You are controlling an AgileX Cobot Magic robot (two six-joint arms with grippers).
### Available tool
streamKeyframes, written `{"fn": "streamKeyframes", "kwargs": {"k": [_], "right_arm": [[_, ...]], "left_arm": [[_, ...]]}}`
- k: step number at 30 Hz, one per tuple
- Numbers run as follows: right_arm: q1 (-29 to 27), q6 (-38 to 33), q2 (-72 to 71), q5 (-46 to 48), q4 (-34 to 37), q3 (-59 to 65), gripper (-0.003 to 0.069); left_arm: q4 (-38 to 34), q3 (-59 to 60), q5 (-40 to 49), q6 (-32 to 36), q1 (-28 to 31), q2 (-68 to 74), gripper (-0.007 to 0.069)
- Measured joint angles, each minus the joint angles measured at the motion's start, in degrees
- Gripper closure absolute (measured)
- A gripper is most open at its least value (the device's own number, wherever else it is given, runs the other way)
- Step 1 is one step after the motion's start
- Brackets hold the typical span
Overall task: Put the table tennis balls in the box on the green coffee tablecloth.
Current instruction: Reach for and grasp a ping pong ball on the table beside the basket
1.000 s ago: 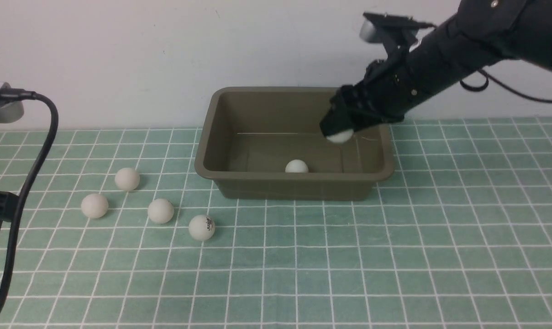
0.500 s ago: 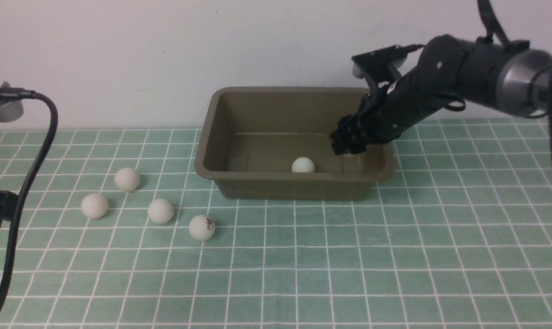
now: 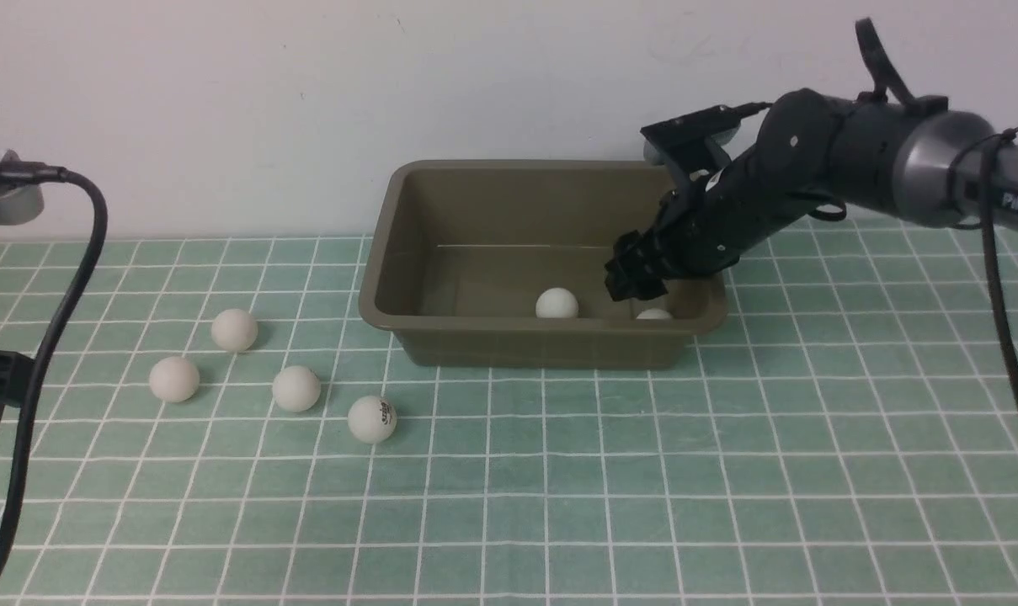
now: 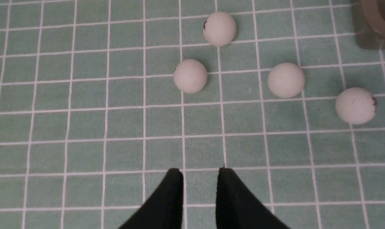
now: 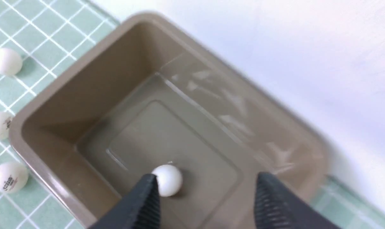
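The olive-brown box (image 3: 407, 252) stands on the green coffee tablecloth (image 3: 559, 488). Two table tennis balls lie inside it, one mid-front (image 3: 556, 303) and one at the front right (image 3: 653, 314). Several more balls rest on the cloth left of the box, among them one with a logo (image 3: 372, 419) and a plain one (image 3: 296, 388). My right gripper (image 3: 635, 284) hangs open inside the box's right half; its fingers (image 5: 147, 197) are wide apart with nothing between, next to a ball (image 5: 167, 184). My left gripper (image 4: 199, 171) hovers over bare cloth short of the loose balls (image 4: 190, 76), its jaws a little apart and empty.
A white wall runs close behind the box. A black cable (image 3: 62, 320) and part of the left arm sit at the left edge. The box's corner (image 4: 378, 19) shows in the left wrist view.
The right gripper sank lower into the box and let go of its ball, which now lies at the front right. The other ball in the box rolled slightly. Left arm unmoved.
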Motion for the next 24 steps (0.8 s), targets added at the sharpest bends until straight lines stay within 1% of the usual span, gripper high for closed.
{"fn": "streamKeyframes", "kwargs": {"k": [4, 8, 11, 12, 14, 17, 18, 20, 23, 24], "right_arm": [[-0.7, 4.2, -2.5, 2.7, -4.0, -5.7, 0.0372], [-2.1, 7.1, -7.4, 3.7, -7.4, -5.9, 0.0451], [-2.9, 7.6, -10.3, 3.9, -8.6, -5.1, 0.0482], [-3.2, 7.8, -12.2, 4.0, -9.2, -4.7, 0.0498], [-3.9, 7.9, -16.5, 4.1, -10.4, -2.9, 0.0533], [-5.1, 8.0, -24.0, 4.1, -12.1, 1.4, 0.0584], [-5.5, 8.1, -27.4, 4.1, -13.1, 3.7, 0.0612], [-6.0, 8.1, -32.4, 4.1, -14.4, 8.2, 0.0642], [-6.3, 8.1, -38.4, 4.2, -16.0, 14.2, 0.0662], [-6.4, 8.1, -43.1, 4.3, -16.7, 17.8, 0.0668]], "left_arm": [[1.3, 0.0, -2.7, 0.0, 0.0, 5.5, 0.047], [3.2, 0.0, -6.0, 0.0, 0.0, 10.8, 0.043], [4.1, 0.0, -7.9, 0.0, 0.0, 13.5, 0.0396], [4.6, 0.0, -9.2, 0.0, 0.0, 15.0, 0.0363], [5.0, 0.0, -12.1, 0.0, 0.0, 18.0, 0.0321], [5.1, 0.0, -15.1, -0.1, 0.0, 20.2, 0.0277], [5.1, 0.0, -15.6, -0.1, 0.0, 20.6, 0.027], [5.1, 0.0, -17.8, -0.1, 0.0, 22.1, 0.0247], [5.1, 0.0, -20.1, -0.1, 0.0, 23.9, 0.0224], [5.1, 0.0, -20.9, -0.1, 0.0, 24.4, 0.0221]]}}
